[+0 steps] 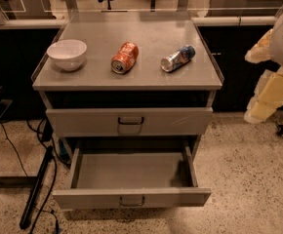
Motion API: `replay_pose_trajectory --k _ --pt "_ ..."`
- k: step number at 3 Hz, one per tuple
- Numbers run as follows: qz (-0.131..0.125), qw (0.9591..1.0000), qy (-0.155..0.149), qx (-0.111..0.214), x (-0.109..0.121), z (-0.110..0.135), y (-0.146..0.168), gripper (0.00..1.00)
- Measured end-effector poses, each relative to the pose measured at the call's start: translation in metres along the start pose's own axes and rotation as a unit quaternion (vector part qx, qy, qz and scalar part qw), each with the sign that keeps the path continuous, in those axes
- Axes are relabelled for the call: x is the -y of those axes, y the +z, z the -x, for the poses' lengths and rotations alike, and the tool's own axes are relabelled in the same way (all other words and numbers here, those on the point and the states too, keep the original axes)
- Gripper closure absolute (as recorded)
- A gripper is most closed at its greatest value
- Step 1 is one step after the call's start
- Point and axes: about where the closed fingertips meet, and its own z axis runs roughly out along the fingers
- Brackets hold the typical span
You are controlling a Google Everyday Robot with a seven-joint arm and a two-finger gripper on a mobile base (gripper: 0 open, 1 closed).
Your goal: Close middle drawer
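Observation:
The middle drawer is a grey, wide, shallow tray, pulled far out toward me. Its inside is empty and its low front panel has a small central pull handle. Above it, the taller-fronted top drawer is pushed in. The lowest drawer is the open one. My gripper shows as cream-coloured parts at the right edge. It is to the right of the cabinet, apart from it and higher than the open drawer.
On the cabinet top stand a white bowl, an orange can on its side and a blue-silver can on its side. A black pole and cables lie on the floor at the left. Dark counters stand behind.

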Motion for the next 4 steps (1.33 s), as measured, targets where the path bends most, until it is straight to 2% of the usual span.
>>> replay_pose_trajectory --k 3,4 --pt "0.0 1.0 0.0 0.0 0.0 0.0 0.0 0.96" --pt "0.0 1.0 0.0 0.0 0.0 0.0 0.0 1.0"
